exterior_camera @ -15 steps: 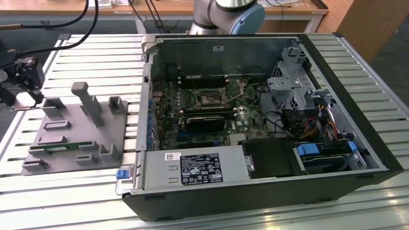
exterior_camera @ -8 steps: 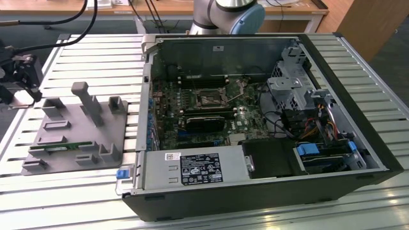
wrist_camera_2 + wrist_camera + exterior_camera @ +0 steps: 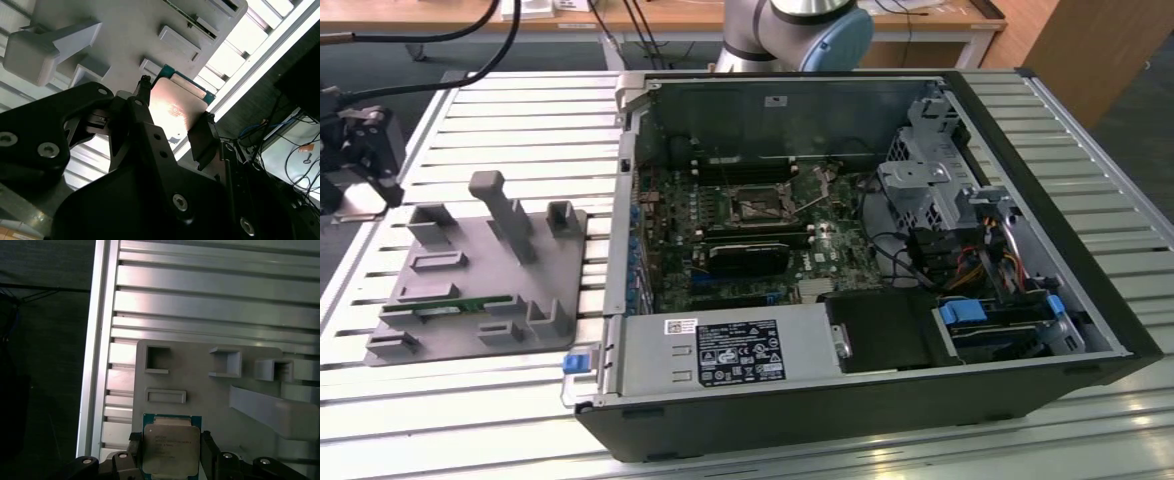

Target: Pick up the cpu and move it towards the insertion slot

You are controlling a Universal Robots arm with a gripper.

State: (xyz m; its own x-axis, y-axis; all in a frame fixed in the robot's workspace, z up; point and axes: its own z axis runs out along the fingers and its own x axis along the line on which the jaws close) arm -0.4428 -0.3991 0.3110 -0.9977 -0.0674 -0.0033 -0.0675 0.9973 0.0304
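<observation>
Because the black gripper point(image 3: 171, 442) clamps the silver-faced square cpu point(image 3: 171, 450) edgewise near the grey plastic tray point(image 3: 215, 410), slippage seems possible.

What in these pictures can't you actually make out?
1. First wrist view: one edge of the cpu is cut off by the picture's edge.
2. Second wrist view: the claw covers part of the cpu, so whether it rests on the grey tray or is lifted is unclear.
3. Exterior view: the insertion slot is too small to show its contacts.
</observation>
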